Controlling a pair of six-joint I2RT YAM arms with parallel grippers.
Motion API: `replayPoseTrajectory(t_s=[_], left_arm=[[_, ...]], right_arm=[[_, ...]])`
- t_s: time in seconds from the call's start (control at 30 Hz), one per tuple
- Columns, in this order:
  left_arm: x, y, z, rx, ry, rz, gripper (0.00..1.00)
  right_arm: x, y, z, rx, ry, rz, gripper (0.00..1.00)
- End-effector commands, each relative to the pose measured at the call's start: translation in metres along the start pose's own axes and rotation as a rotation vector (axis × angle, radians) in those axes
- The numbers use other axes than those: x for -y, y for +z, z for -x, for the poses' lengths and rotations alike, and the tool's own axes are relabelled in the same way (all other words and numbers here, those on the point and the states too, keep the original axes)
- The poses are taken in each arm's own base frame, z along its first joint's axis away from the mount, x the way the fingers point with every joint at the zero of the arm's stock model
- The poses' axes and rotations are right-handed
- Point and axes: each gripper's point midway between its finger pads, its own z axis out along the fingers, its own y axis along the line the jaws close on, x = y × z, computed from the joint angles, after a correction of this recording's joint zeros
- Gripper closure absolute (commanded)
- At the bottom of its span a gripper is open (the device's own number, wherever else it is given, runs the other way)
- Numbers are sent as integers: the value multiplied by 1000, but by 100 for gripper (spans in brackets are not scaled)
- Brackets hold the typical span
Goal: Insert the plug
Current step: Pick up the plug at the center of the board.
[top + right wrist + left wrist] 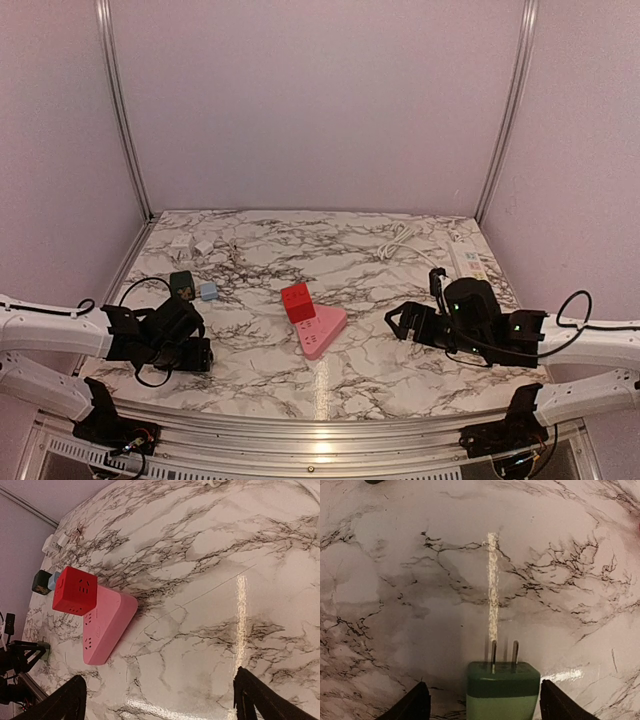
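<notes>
Between the spread fingers of the left end effector sits the green plug — not pinched, I'd say, prongs pointing straight ahead. Pink power strip lies ahead, off right — left arm nearest the plug. Right end effector spread wide, empty.

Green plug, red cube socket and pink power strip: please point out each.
Green plug (pixel 503 692), left wrist view, front of its body.
Red cube socket (pixel 75 590), right wrist view, face with holes.
Pink power strip (pixel 107 627), right wrist view, flat top.
</notes>
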Motion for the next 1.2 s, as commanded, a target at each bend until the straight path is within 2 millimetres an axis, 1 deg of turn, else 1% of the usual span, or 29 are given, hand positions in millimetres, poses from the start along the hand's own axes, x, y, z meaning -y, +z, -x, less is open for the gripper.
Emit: replayPoseTrajectory(t_s=[0.0,0.13,0.2,0.27,0.33,0.43,0.53,0.6,0.67,0.73,0.83,0.93,1.0,1.07,1.1,1.17], left_arm=[[-7,1,5,21,33,65,25],[-5,7,6,16,43,81,32],[-2,11,3,0,48,74,36],[1,14,1,-11,44,58,41],[5,15,-1,-19,40,38,49],[12,13,1,-15,29,5,65],[24,6,8,-6,16,-51,72],[34,-2,15,8,1,-103,74],[47,-12,23,30,-27,-176,74],[60,-26,34,60,-58,-247,74],[77,-45,47,97,-105,-357,74],[92,-63,57,117,-149,-462,74],[101,-71,59,119,-171,-512,74],[108,-78,60,117,-191,-556,75],[112,-81,61,114,-201,-584,75],[117,-85,61,114,-226,-611,76]], right_arm=[[-12,-8,11,32,11,29,4],[-9,-10,9,31,15,33,4],[-9,-11,9,33,13,36,4],[-9,-12,9,33,10,41,4],[-9,-13,9,35,6,45,4],[-11,-12,9,33,-9,55,4],[-17,-11,9,34,-37,82,4],[-25,-12,10,38,-63,121,4],[-38,-16,10,52,-96,178,4],[-59,-23,13,85,-136,248,4],[-87,-31,9,106,-226,318,4],[-112,-32,0,107,-325,341,4],[-130,-34,-9,113,-399,361,4],[-148,-36,-20,128,-494,384,4],[-161,-40,-27,137,-537,405,4],[-177,-43,-36,175,-622,410,4]])
